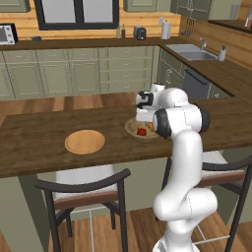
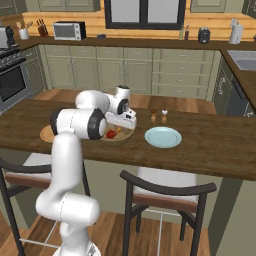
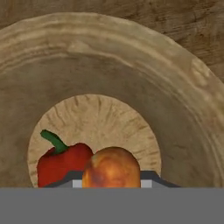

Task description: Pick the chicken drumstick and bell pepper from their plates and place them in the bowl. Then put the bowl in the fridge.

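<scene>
Over the bowl (image 1: 134,129) your hand (image 1: 145,120) hung low, its fingers well apart, with the drumstick (image 3: 111,168) between them. You could see that best from the hand view, where the thick golden-orange end sat right between the finger tips at the bottom of the picture, just above the bowl's floor. Whether it touched the floor you could not tell.

Beside it, to its left in that view, the pepper (image 3: 63,162) lay on the pale round base of the bowl, its green stem pointing up and away. The two pieces sat close, the drumstick overlapping the pepper's edge. From the left base view you saw the pepper as a small red spot with an orange speck next to it, both inside the bowl and partly hidden behind the arm's elbow.

On the counter (image 1: 29,142) you had two plates, both bare. One, the wooden plate (image 1: 84,141), lay well apart from the bowl on the arm's left. Its fellow, the teal plate (image 2: 163,137), lay near the bowl on the other side. Behind the teal plate stood two small shakers (image 2: 158,116), close together.

Below the counter's near edge you had two stools (image 2: 167,195).
</scene>
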You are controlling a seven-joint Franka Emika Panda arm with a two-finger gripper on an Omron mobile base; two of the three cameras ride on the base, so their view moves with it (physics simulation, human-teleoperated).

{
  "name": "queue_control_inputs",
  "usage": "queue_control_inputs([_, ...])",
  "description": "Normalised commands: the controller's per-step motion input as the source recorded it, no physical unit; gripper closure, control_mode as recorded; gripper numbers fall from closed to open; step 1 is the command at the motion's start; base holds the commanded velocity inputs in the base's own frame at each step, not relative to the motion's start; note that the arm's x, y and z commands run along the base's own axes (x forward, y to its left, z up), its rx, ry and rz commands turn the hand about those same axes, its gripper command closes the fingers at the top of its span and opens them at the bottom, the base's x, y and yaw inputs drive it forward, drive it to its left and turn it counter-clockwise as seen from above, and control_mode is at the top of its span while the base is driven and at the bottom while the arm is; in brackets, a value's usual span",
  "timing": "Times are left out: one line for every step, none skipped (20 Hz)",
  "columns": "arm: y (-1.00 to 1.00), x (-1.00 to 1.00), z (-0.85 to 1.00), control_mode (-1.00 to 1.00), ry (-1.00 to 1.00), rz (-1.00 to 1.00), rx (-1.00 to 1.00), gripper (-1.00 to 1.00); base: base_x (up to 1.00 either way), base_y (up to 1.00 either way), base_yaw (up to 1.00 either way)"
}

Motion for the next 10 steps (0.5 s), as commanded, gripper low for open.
queue_control_inputs([-0.12,0.02,-0.24,-1.00,0.04,-0.03,-0.01,1.00,0.00,0.00,0.00])
queue_control_inputs([-0.03,0.00,-0.26,-1.00,0.04,-0.02,-0.03,1.00,0.00,0.00,0.00])
queue_control_inputs([0.00,0.00,-0.26,-1.00,0.03,-0.01,-0.04,1.00,0.00,0.00,0.00])
queue_control_inputs([0.00,0.00,-0.29,-1.00,0.05,-0.01,-0.04,1.00,0.00,0.00,0.00])
queue_control_inputs([0.00,0.00,-0.39,-1.00,0.06,-0.01,-0.05,1.00,0.00,0.00,0.00])
queue_control_inputs([0.13,0.00,-0.41,-1.00,0.07,0.00,-0.06,-1.00,0.00,0.00,0.00])
queue_control_inputs([0.23,0.00,-0.49,-1.00,0.12,0.00,-0.07,-1.00,0.00,0.00,0.00])
queue_control_inputs([0.04,0.00,-0.36,-1.00,0.11,0.00,-0.07,-1.00,0.00,0.00,0.00])
queue_control_inputs([0.00,0.00,-0.24,-1.00,0.09,0.00,-0.03,-1.00,0.00,0.00,0.00])
queue_control_inputs([0.00,0.00,-0.16,-1.00,0.07,0.00,-0.03,-1.00,0.00,0.00,0.00])
